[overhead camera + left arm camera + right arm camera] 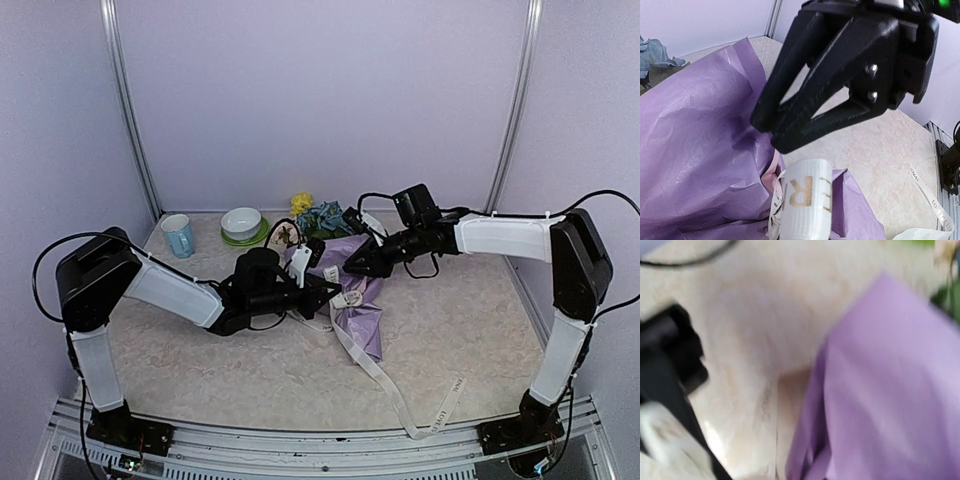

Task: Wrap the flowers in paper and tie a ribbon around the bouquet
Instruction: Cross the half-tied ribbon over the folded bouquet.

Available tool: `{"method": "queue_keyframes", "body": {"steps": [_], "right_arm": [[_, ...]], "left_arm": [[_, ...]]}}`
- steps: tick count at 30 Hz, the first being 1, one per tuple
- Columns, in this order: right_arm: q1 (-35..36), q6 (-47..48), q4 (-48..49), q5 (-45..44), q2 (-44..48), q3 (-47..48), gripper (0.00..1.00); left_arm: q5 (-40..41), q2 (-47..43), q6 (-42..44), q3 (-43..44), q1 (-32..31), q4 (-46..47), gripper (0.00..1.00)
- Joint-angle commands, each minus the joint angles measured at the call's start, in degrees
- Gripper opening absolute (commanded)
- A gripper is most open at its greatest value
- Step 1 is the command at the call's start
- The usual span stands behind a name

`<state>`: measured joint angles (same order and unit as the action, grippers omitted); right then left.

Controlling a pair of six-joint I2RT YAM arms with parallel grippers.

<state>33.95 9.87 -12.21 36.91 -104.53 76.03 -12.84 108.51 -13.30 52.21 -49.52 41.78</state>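
Centre of the overhead view, and both arms met over the bouquet [345,262]. It lay on the table [480,310] just right of middle. Its lilac paper [362,315] was bundled into a rough cone, with the narrow end pointing to the lower edge of the frame. The flowers [318,218] poked out at the top end, a yellow head [301,203] uppermost and dusty blue ones beside it.

The left gripper [335,293] reached in from the left and was clenched. A curl of the cream ribbon [805,200] with gold lettering stood up at the bottom of the left wrist view, right where its fingertips would be, so it had the ribbon pinched. The rest of the ribbon trailed off across the table toward the lower right of the overhead frame.

The right gripper [772,135] came in from the right, just above the paper and close to the left one. It filled the top of the left wrist view, with a wedge of light showing between its fingers [805,65]. Whether the tips met could not be told.

The right wrist view was blurred, showing lilac paper at right and pale tabletop.

In the upper left of the table sat a blue mug [178,236] and a white bowl [242,220] on a green saucer [247,239].
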Motion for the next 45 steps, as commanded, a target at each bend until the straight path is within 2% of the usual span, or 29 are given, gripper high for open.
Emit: {"method": "queue_keyframes", "body": {"steps": [1,13,15,19,20,32,45], "right_arm": [[0.53,-3.59,-4.31,-2.67,-1.65,-3.18,0.18],[3.18,2.17,-10.18,-12.02,-7.85,0.86,0.28],[3.5,2.66,-10.51,-12.96,-8.24,1.13,0.24],[3.66,2.6,-10.33,-10.65,-7.6,0.91,0.02],[3.66,2.47,-10.11,-9.54,-7.04,0.66,0.0],[3.57,0.75,-9.46,-2.47,-1.02,-1.23,0.0],[2.04,-1.43,-7.23,0.01,3.52,-6.48,0.0]], "left_arm": [[-0.13,1.25,-1.57,-0.33,0.39,2.87,0.0],[-0.15,0.69,-1.45,-2.13,0.47,2.2,0.0],[-0.07,0.34,-1.44,-2.51,0.56,2.41,0.0],[-0.32,0.18,-1.51,-2.92,0.78,2.35,0.0],[-0.2,0.08,-1.5,-3.0,0.82,2.34,0.0],[-0.3,-0.77,-1.38,-2.85,1.34,2.25,0.0],[0.76,0.67,-3.11,-4.22,1.83,4.38,0.0]]}}
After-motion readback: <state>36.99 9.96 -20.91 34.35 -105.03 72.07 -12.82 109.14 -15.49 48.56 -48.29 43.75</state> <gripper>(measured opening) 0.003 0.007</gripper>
